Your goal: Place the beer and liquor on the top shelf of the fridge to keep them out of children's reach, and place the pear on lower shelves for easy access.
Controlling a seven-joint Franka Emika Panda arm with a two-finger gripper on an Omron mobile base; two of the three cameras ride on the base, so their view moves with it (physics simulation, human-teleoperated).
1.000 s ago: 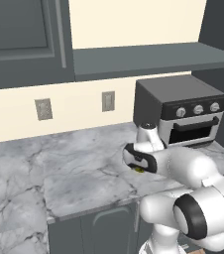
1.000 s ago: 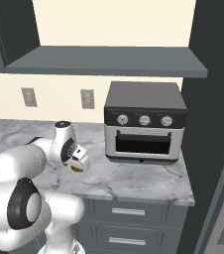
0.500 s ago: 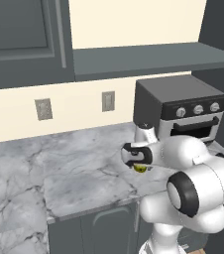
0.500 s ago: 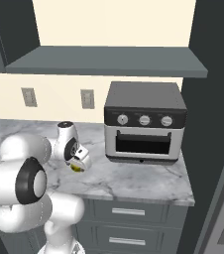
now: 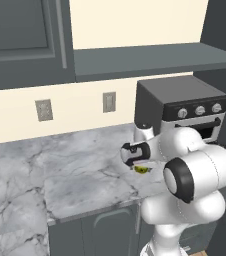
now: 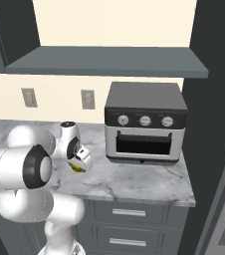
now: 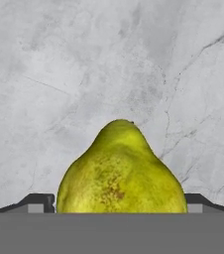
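**Gripper astride the pear on the marble counter**

In the hand view the pear (image 7: 121, 171) fills the lower centre, narrow end toward the top of the frame, lying on the grey-veined marble counter (image 7: 59, 64). The two dark finger tips (image 7: 34, 202) show at the bottom, one on each side of the fruit's widest part, so the gripper (image 7: 121, 206) stands wide around it; whether the pads touch the skin cannot be told.

In the left base view the gripper (image 5: 137, 159) sits just right of centre, low over the counter (image 5: 60, 175), with the pear (image 5: 142, 170) showing as a yellow-green patch beneath it. The right base view puts the gripper (image 6: 80, 160) left of centre, the pear (image 6: 76, 168) under it. A dark toaster oven (image 6: 146, 127) stands on the counter to its right, below a grey wall shelf (image 6: 104, 62).
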